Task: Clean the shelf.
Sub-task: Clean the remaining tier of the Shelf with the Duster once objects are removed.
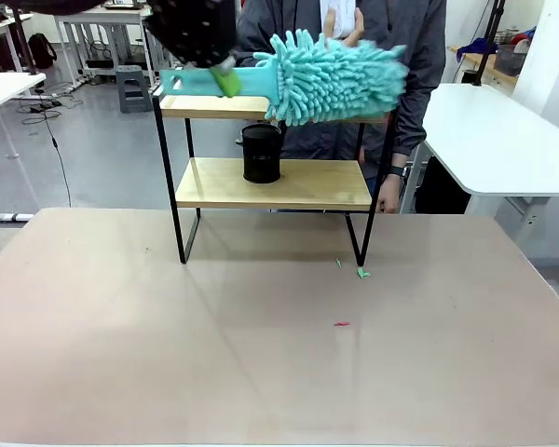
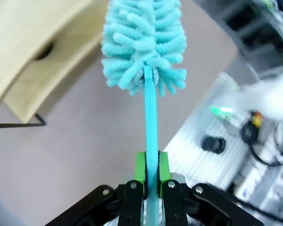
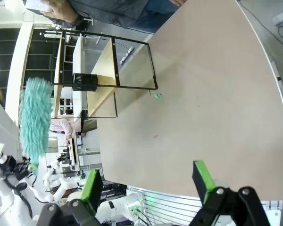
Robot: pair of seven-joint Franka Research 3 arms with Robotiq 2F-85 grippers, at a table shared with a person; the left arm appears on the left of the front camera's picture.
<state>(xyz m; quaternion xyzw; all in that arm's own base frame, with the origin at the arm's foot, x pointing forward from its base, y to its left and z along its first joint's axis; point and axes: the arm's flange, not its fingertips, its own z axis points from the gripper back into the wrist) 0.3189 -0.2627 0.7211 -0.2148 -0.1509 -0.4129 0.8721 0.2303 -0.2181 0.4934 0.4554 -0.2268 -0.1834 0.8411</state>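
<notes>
The shelf point(image 1: 270, 183) stands at the table's far side, two light wooden boards in a black frame. My left gripper point(image 1: 225, 80) is shut on the flat handle of a teal fluffy duster point(image 1: 335, 76), whose head is held up in the air. In the left wrist view the green pads point(image 2: 140, 167) clamp the duster point(image 2: 144, 42) handle, and the shelf point(image 2: 33, 52) shows at upper left. A black mesh cup point(image 1: 261, 154) stands on the lower board. My right gripper point(image 3: 146, 181) is open above the table's near edge, holding nothing; its view shows the shelf point(image 3: 104, 70) and duster point(image 3: 35, 120) sideways.
A person point(image 1: 373, 37) stands right behind the shelf, one hand point(image 1: 388, 194) low by its right legs. Small green and red scraps point(image 1: 361, 273) lie on the tan table point(image 1: 261, 354) in front of the shelf. A white table point(image 1: 494, 140) stands at the right.
</notes>
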